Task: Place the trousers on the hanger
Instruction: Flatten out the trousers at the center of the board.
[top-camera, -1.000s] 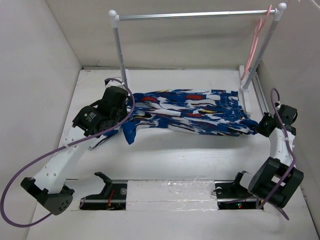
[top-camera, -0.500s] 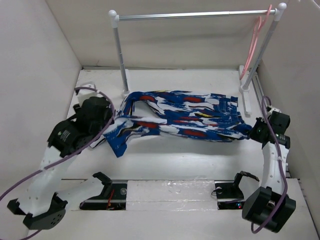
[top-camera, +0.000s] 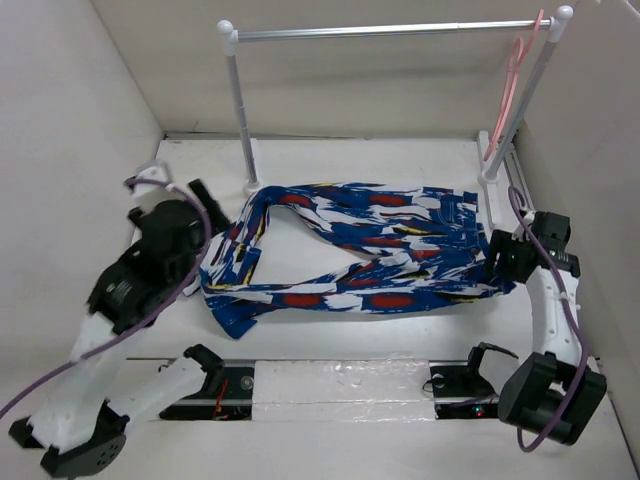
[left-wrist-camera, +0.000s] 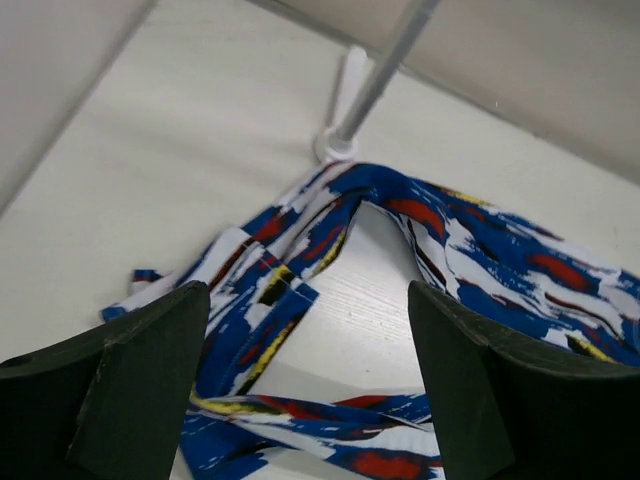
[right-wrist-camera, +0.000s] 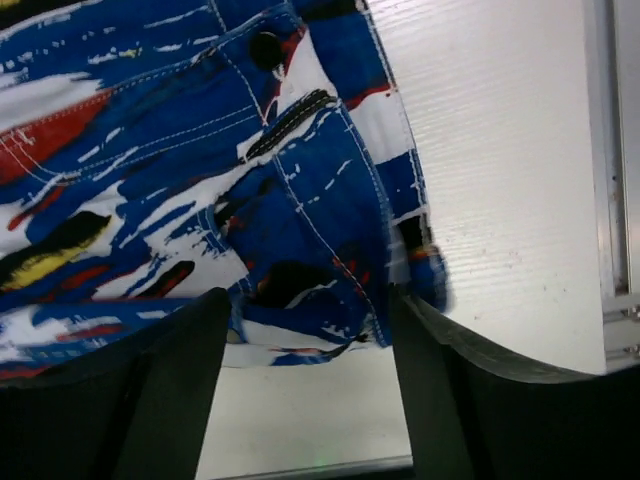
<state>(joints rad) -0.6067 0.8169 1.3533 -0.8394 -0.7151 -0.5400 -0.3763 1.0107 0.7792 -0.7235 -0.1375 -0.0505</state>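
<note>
The trousers (top-camera: 360, 250), bright blue with white, red, black and yellow print, lie flat across the middle of the table, waistband to the right, legs bent round at the left. The pink hanger (top-camera: 508, 90) hangs from the right end of the rail. My left gripper (top-camera: 200, 215) is open just left of the leg ends (left-wrist-camera: 250, 300), holding nothing. At the waistband corner (right-wrist-camera: 330, 270) my right gripper (top-camera: 497, 255) is open, the cloth lying loose between and ahead of its fingers (right-wrist-camera: 160, 390).
A silver rail (top-camera: 390, 32) on white posts (top-camera: 240, 110) spans the back of the table. White walls close in left, right and behind. A metal track (top-camera: 522, 185) runs along the right edge. Arm base mounts (top-camera: 330, 385) sit at the near edge.
Both grippers have opened and let go of the trousers, which dropped flat onto the table. The left arm drew back to the left; the right arm stayed by the waistband.
</note>
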